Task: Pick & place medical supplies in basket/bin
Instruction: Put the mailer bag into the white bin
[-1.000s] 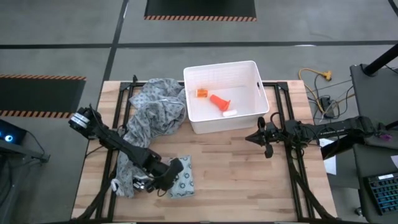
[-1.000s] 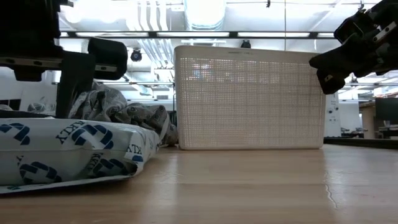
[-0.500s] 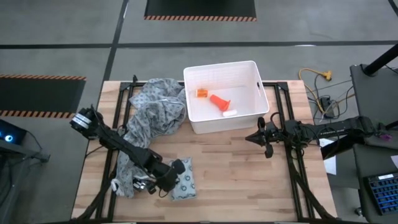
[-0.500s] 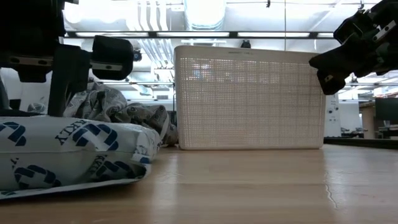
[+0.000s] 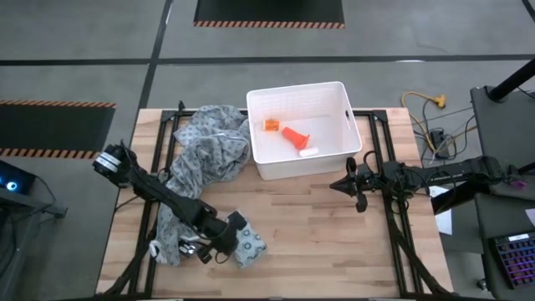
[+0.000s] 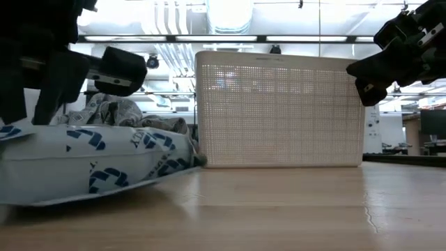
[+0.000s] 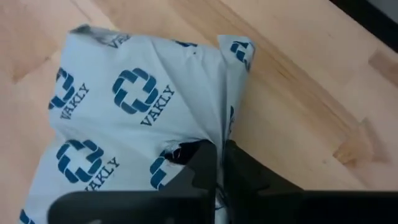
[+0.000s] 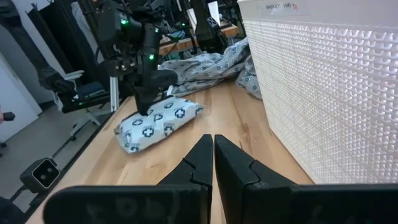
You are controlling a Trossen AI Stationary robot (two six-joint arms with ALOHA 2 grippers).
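Observation:
A pale packet (image 5: 249, 247) printed with blue crosses lies at the table's near left, bunched up under my left gripper (image 5: 235, 237), which is shut on it. The white perforated bin (image 5: 341, 107) stands at the far middle. It holds an orange cone (image 5: 294, 136), a small orange piece (image 5: 272, 124) and a white piece (image 5: 308, 153). My right gripper (image 5: 359, 197) hangs shut and empty above the table, right of the bin's near corner. My left gripper pinches a raised fold of the packet's upper face (image 7: 214, 127) between its two fingers, coming from above and pointing down. The wrapper puckers toward the fingers. In the low view the packet (image 6: 90, 164) sits tilted, one end on the table and the other raised.
A grey patterned cloth (image 5: 209, 155) is heaped left of the bin and trails toward the near edge beside my left arm. Bare wood lies between the packet and the bin. Cables (image 5: 426, 113) lie off the table's right side.
My left gripper has shut on the packet, taking hold of it. The packet, flat a second ago, has bunched up narrower under the fingers and now tilts, with the end toward the bin raised off the table.

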